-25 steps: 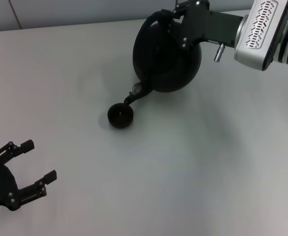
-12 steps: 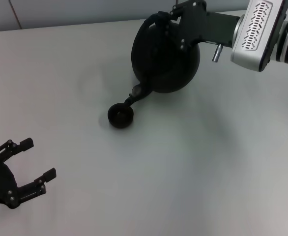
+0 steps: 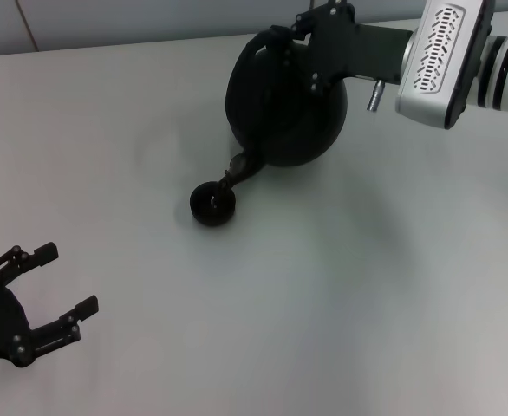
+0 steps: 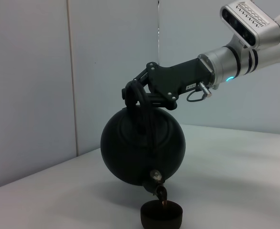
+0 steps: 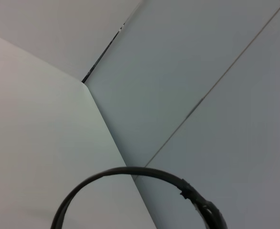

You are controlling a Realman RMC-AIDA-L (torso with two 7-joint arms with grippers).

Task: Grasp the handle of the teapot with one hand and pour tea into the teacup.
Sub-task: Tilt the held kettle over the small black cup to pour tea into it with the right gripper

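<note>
- Since a second ago the right arm has drawn slightly leftward and nearer the front in the head view, carrying the teapot (image 3: pixel 286 104) with it; the spout remains over the teacup (image 3: pixel 212 204), which has not shifted
- right gripper (image 3: pixel 299 42) is clamped on the handle (image 3: pixel 261 45) at the top of the pot, its black fingers closed around the arched hoop; the silver wrist reaches in from the far right side
- the left wrist view shows the pot hanging clear of the table (image 3: pixel 367 286), tipped forward with its stubby spout pointing down just above the cup's rim
- tea (image 4: pixel 162 200) shows as a small amber glint at the spout's mouth, right over the cup's opening
- the cup stands upright on the table, just in front of and below the pot's belly, to its left in the head view
- the right wrist view shows only the curved hoop of the handle against the pale wall and table edge
- left gripper (image 3: pixel 50 293) rests at the near left corner, well apart from the cup, its fingers spread and holding nothing
</note>
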